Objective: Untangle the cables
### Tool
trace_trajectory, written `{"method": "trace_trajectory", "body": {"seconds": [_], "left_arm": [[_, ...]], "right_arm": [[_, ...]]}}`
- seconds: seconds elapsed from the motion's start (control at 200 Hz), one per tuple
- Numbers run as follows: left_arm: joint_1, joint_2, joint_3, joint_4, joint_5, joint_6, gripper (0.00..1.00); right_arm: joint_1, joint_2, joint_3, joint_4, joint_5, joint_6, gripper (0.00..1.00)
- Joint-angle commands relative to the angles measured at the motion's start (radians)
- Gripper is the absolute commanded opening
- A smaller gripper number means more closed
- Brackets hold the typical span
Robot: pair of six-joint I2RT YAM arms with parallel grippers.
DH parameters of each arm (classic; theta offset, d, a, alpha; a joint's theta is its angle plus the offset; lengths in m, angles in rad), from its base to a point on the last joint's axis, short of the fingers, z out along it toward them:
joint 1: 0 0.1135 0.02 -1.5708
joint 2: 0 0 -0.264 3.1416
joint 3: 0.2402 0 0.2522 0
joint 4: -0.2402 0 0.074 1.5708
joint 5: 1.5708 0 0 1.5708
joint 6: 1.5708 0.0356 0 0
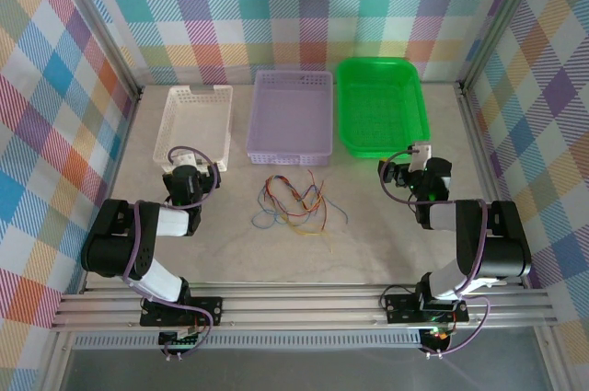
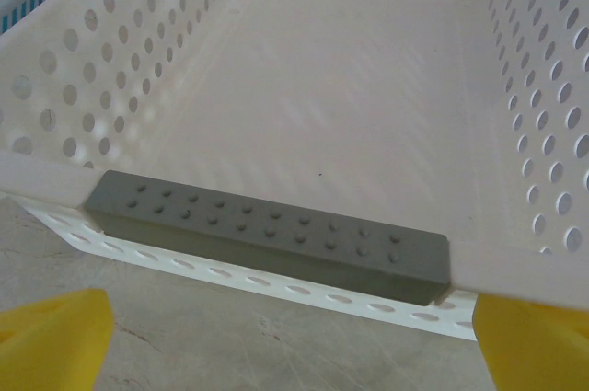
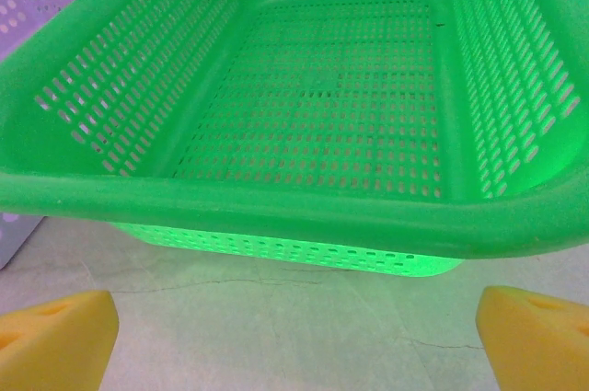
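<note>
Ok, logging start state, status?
Left gripper open at white basket. Right gripper open at green basket. Cables tangled mid-table, untouched, purple basket behind.

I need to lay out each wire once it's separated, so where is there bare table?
Bare beige tabletop lies between the tangle of thin coloured cables and the near rail, and either side of it. Crowded behind: white perforated basket, lilac basket, green basket.

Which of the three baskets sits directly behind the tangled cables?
The lilac middle basket: the cables lie just before its near edge; the white basket and green basket stand to either side.
</note>
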Motion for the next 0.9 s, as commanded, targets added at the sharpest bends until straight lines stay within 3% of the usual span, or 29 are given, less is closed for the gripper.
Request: {"method": "trace_trajectory", "body": {"seconds": [0.0,0.635,0.895], "left_arm": [[-0.006,0.0,0.0,0.036,0.005,0.007,1.0],[-0.005,0.0,0.001,0.034,0.006,0.007,1.0],[-0.005,-0.001,0.002,0.033,0.009,0.007,1.0]], "right_arm": [[0.0,0.009,-0.003,0.013,-0.011,-0.014,1.0],[0.0,0.003,-0.009,0.025,-0.011,-0.014,1.0],[0.009,-0.266,0.011,-0.242,0.035,0.006,1.0]]}}
